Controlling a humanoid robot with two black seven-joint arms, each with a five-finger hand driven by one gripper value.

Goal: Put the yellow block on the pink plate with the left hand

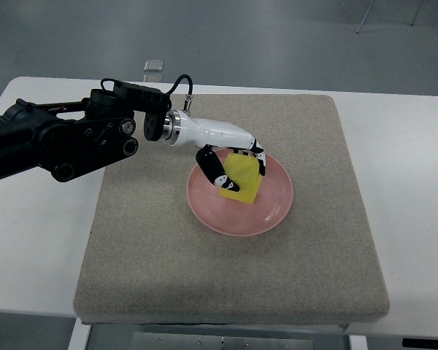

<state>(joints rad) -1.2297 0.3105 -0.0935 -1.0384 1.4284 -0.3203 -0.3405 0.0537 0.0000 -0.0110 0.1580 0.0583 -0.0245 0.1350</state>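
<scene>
The pink plate (270, 211) lies on the grey mat in the middle of the table. The yellow block (242, 179) stands on the plate, towards its upper middle part. My left hand (237, 166) comes in from the left on a black arm with a white wrist. Its black and white fingers are curled around the block, thumb on the left side and fingers on the top right. The block's underside is hidden, so I cannot tell whether it rests on the plate or hangs just above it.
The grey mat (168, 255) covers most of the white table (416, 182). A small clear object (154, 65) sits at the table's far edge. The grey floor shows beyond the table.
</scene>
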